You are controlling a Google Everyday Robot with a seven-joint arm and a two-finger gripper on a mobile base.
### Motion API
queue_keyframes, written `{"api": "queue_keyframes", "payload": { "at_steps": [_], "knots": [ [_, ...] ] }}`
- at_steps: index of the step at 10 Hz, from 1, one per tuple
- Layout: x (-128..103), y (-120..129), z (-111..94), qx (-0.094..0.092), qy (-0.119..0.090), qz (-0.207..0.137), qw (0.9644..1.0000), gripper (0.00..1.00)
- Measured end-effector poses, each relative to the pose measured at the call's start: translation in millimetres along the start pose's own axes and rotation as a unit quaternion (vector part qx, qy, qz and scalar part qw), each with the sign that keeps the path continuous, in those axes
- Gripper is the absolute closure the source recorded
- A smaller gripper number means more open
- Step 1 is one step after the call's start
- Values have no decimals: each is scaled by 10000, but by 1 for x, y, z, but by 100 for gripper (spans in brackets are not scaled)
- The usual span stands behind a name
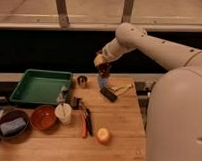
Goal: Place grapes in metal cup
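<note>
My gripper (104,71) hangs over the far middle of the wooden table, held by the white arm that comes in from the right. It is shut on the dark red-purple grapes (105,69), which hang above the table. The metal cup (82,80), small, silver and dark inside, stands on the table to the left of the gripper and lower down, next to the green tray. The grapes are apart from the cup.
A green tray (37,86) lies at the far left. A red-orange bowl (42,117), a white paper cup (63,113) and a dark bowl with a blue sponge (13,125) stand at the front left. An apple (103,135), red-handled pliers (85,123) and a black block (108,94) lie mid-table.
</note>
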Motion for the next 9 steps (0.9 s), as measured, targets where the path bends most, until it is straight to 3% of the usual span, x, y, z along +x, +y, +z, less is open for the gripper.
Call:
{"api": "queue_keyframes", "payload": {
  "at_steps": [3, 6, 9],
  "knots": [
    [-45, 24, 28, -104, -9, -531, 9985, 100],
    [-94, 58, 66, -306, 14, -1039, 9941, 100],
    [-114, 82, 115, -801, 74, -1389, 9870, 100]
  ]
}}
